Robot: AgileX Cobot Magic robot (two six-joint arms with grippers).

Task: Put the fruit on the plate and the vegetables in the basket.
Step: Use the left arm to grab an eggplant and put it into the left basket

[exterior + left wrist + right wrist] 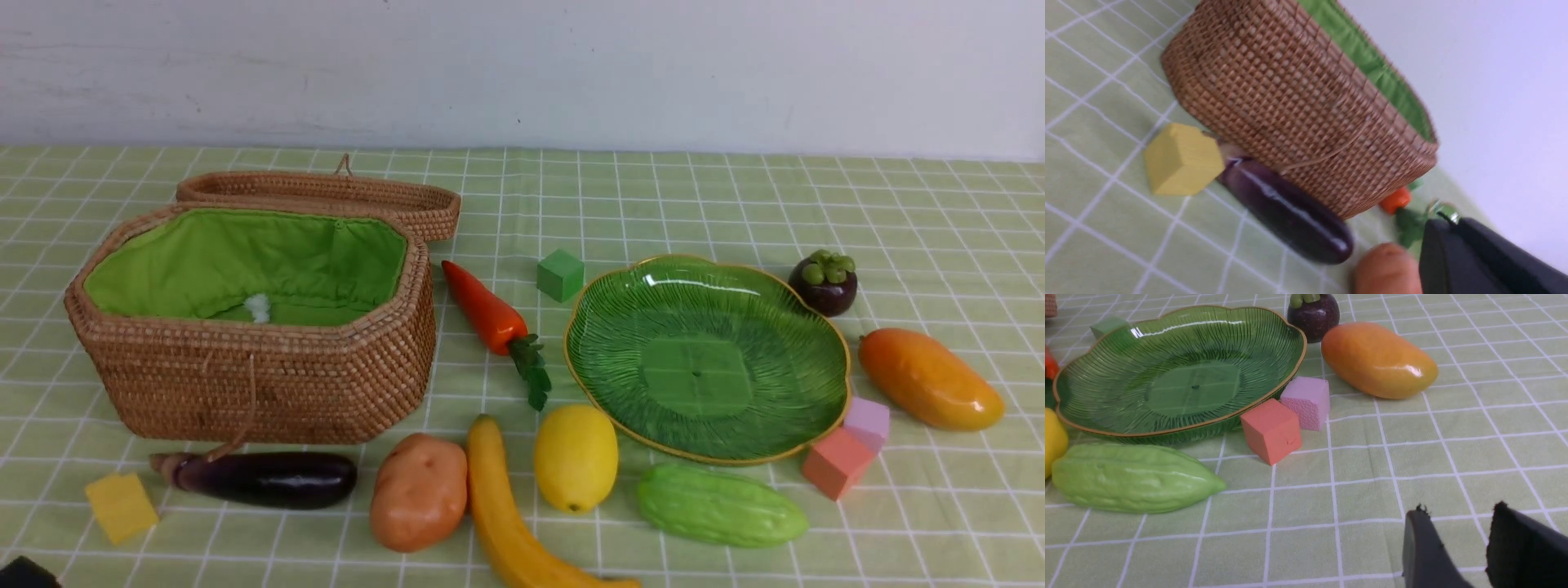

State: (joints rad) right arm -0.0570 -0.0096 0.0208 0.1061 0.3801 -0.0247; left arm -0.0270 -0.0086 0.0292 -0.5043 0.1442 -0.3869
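Treating the toys as light, stiff and glossy, so probably slipping under a tip grip; gripping each across its thickest middle, long ones crosswise.

Locating eggplant (269, 479) just before the basket (269, 376) wall. Locating potato (419, 490), banana (506, 523), lemon (575, 457) and gourd (722, 506) in a near row. Locating carrot (486, 310) between basket and plate (841, 359), with mangosteen (824, 282) and mango (931, 380) off the plate's right side.

Treating the plate as fragile glass: lowering fruit, never dropping.

Reading left gripper (1443, 228) as closed and empty, hovering near the yellow cube. Reading right gripper (1459, 510) as narrowly parted, holding nothing, hanging over bare cloth (1355, 506).

Losing the banana's tip past the front view's bottom edge and most of the basket floor behind its near wall. Failing to identify a white tuft (257, 308) on the lining (245, 261).
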